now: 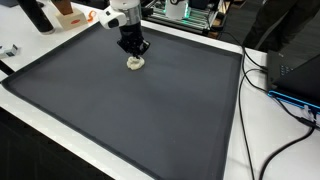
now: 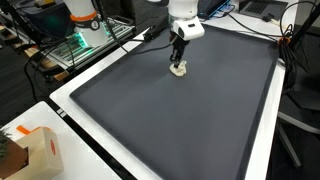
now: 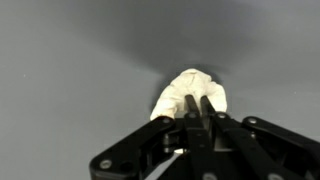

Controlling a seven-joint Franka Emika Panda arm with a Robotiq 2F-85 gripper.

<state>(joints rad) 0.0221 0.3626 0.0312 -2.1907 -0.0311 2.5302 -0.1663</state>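
Note:
A small crumpled white lump (image 1: 135, 63), like a wad of cloth or paper, lies on the dark grey mat (image 1: 120, 110) near its far edge; it also shows in the other exterior view (image 2: 179, 70). My gripper (image 1: 133, 50) stands straight down over it, also in the other exterior view (image 2: 177, 58). In the wrist view the two black fingers (image 3: 199, 103) are almost together, with their tips pressed into the top of the white lump (image 3: 180, 92). The lump rests on the mat.
The mat has a raised dark grey border (image 2: 70, 110). A cardboard box (image 2: 35, 150) sits outside one corner. Black cables (image 1: 275, 90) and a dark device lie beside the mat. Electronics with green lights (image 2: 80, 42) stand behind it.

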